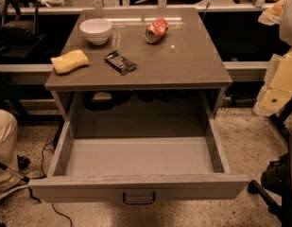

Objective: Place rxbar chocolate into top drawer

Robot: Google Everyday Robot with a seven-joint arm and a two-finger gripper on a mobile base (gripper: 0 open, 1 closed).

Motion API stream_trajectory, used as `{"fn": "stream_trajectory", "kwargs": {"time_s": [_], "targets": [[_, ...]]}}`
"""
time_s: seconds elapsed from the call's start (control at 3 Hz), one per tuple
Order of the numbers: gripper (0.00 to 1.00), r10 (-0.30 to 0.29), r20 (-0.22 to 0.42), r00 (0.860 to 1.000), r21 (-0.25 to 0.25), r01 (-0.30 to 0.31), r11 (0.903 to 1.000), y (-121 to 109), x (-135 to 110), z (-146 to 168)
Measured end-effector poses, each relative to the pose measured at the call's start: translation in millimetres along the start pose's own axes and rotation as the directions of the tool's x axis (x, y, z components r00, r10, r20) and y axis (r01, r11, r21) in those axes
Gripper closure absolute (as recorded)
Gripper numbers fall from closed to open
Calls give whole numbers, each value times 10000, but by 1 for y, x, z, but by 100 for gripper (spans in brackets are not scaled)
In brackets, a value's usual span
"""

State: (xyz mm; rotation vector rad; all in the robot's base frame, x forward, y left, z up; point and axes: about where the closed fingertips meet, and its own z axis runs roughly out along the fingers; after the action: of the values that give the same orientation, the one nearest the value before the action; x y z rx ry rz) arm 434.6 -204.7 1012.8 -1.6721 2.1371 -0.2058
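Note:
The rxbar chocolate (120,62), a black wrapper with pale lettering, lies flat on the grey cabinet top (183,60), left of centre near the front edge. The top drawer (136,160) is pulled fully open below it, and its grey floor holds nothing. Its front panel carries a small dark handle (139,198). Pale segments of my arm (280,82) show at the right edge, beside the cabinet and well away from the bar. The gripper itself is in view there, open.
On the cabinet top, a yellow sponge (70,61) lies left of the bar, a white bowl (96,30) stands at the back left, and a red can (156,30) lies on its side at the back. A person's leg (3,141) is at the left and dark equipment (278,178) at the lower right.

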Motion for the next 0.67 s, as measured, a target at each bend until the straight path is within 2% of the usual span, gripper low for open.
{"fn": "stream_trajectory", "kwargs": {"time_s": [0.33,0.67], "targets": [[0,0,0,10000,0,0,10000,0,0,0],[0,359,527,9980,372,-379,9986,-16,-11,9]]}}
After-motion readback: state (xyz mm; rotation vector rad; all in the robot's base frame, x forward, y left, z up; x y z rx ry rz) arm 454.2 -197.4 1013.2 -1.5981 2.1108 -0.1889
